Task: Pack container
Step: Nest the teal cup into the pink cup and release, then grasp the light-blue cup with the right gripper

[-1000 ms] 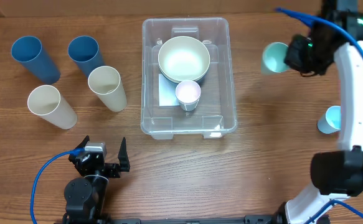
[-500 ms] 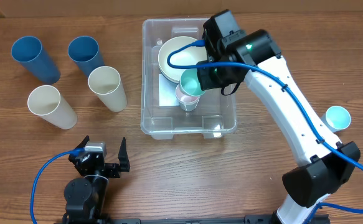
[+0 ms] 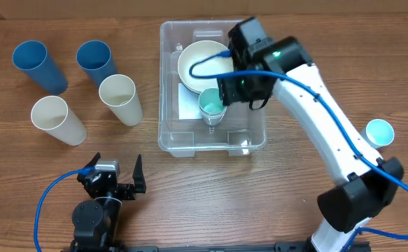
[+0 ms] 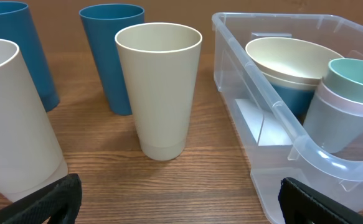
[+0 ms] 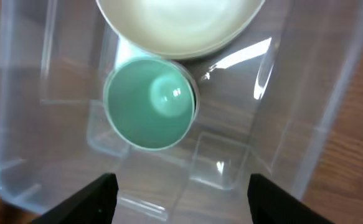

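Green cup [image 3: 211, 103] sat in the container [image 3: 170, 119], at the middle of the surface [image 3: 294, 203].
Right gripper [image 5: 181, 180] above it and left gripper [image 4: 180, 183] both stood apart, empty. Next, I think: fetch the pale blue cup [image 3: 379, 131] at 3 o'clock.

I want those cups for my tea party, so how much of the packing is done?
Partly done. In the container sit a cream bowl and a mint cup nested in a pink cup. Nothing is in hand: the right gripper hangs open above the mint cup, the left gripper rests open. Left outside: two blue cups, two cream cups and a small light blue cup.
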Controlling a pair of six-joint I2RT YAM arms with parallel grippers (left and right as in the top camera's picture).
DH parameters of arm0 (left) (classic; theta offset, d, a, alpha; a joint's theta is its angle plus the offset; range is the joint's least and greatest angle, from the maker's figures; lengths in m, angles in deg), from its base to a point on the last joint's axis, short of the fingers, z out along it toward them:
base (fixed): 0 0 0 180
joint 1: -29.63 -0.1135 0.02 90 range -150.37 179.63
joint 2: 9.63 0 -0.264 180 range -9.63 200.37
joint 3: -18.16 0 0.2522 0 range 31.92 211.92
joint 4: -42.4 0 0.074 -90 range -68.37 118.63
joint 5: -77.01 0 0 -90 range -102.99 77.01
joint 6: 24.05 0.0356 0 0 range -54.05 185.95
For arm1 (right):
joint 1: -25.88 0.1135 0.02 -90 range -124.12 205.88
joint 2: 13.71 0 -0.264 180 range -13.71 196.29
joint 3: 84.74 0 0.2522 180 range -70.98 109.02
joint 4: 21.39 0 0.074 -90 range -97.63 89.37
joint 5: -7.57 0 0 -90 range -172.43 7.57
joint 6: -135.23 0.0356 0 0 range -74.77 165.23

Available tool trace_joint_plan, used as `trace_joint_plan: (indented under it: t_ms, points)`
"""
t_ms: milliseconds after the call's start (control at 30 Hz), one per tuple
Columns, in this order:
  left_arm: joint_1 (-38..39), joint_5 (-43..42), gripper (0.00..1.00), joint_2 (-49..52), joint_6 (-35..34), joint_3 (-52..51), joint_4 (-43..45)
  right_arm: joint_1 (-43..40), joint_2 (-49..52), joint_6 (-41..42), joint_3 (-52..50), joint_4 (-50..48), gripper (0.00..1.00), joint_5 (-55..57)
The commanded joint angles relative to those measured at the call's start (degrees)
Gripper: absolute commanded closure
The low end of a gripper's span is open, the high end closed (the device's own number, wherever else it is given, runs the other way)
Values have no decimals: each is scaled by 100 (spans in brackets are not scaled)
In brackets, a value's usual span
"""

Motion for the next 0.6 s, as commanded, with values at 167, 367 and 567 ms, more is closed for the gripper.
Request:
trace_joint_plan:
  t_ms: [167, 367, 567]
  points:
    - [-35, -79, 0, -48, 109, -15, 15, -2312, -105, 1250, 946, 1659, 30, 413]
    - [-35, -79, 0, -48, 109, -15, 13, -4979, -109, 994, 885, 1976, 30, -24]
    - [-35, -79, 0, -48, 109, -15, 15, -5257, -107, 772, -313, 1029, 30, 374]
